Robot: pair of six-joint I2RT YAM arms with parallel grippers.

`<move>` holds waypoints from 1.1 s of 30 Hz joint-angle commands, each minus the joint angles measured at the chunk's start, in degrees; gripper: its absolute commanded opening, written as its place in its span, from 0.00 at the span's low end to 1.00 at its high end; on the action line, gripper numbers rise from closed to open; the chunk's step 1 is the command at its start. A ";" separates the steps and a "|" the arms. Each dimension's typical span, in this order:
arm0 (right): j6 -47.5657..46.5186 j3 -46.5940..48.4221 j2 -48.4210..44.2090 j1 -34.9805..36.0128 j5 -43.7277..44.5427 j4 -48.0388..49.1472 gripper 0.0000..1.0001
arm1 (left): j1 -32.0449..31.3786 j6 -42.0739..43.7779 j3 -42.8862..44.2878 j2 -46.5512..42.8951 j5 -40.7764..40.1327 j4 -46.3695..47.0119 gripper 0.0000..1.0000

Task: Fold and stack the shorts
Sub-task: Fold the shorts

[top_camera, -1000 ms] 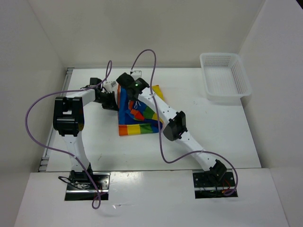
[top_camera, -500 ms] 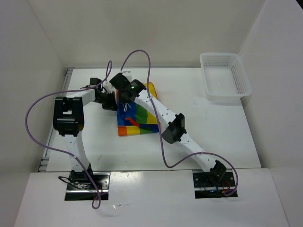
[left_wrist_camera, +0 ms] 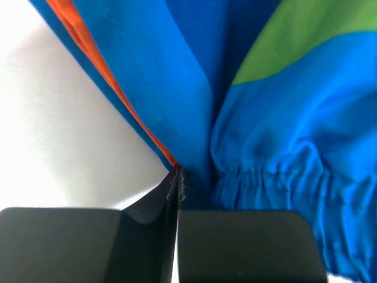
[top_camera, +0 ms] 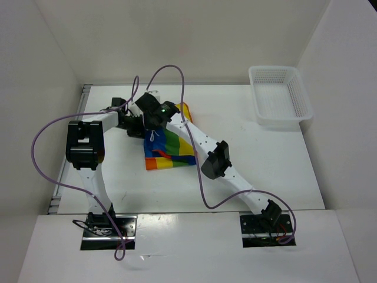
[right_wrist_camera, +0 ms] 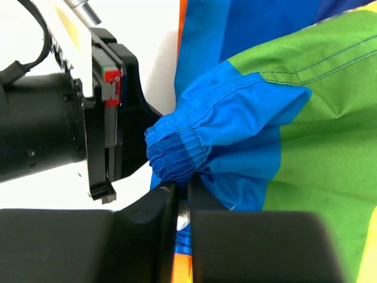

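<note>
A: Near side first: the shorts (top_camera: 172, 152) lie on the counter (top_camera: 265, 171), left of centre, striped hem flat twd us.
B: And the left edge?
A: Both grips meet there. The left fingers (left_wrist_camera: 177, 191) are pinched tight on a blue fold. The right fingers (right_wrist_camera: 184, 197) are all but closed on the gathered waistband, just beside the left ones.
B: So we're mid-fold, we reckon. To do it well, we lay the held edge square w/ the layer below and let go only once it's flat, no dragging.
A: Agreed. Farthest off, the basket (top_camera: 280, 103) sits well apart, right side.
</note>
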 commanded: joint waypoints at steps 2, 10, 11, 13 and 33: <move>0.12 3.99 1.79 -1.61 -2.37 3.30 0.24 | -0.03 1.72 -2.61 1.27 -1.13 -3.14 0.00; -0.41 7.67 2.40 -1.61 -4.39 1.11 0.56 | -0.03 1.72 -2.61 -0.49 -1.13 -3.67 0.00; -0.41 7.69 1.63 -1.61 -3.17 0.49 0.69 | -0.03 1.72 -2.61 -1.01 -1.13 -3.67 0.00; -0.41 8.30 0.23 -1.61 -1.94 -0.04 0.80 | 0.49 1.72 -1.99 -1.62 -1.13 -4.90 0.00; 3.89 5.26 -17.35 -5.21 8.89 -10.85 0.01 | -3.09 1.72 10.84 -17.81 7.29 -5.61 0.00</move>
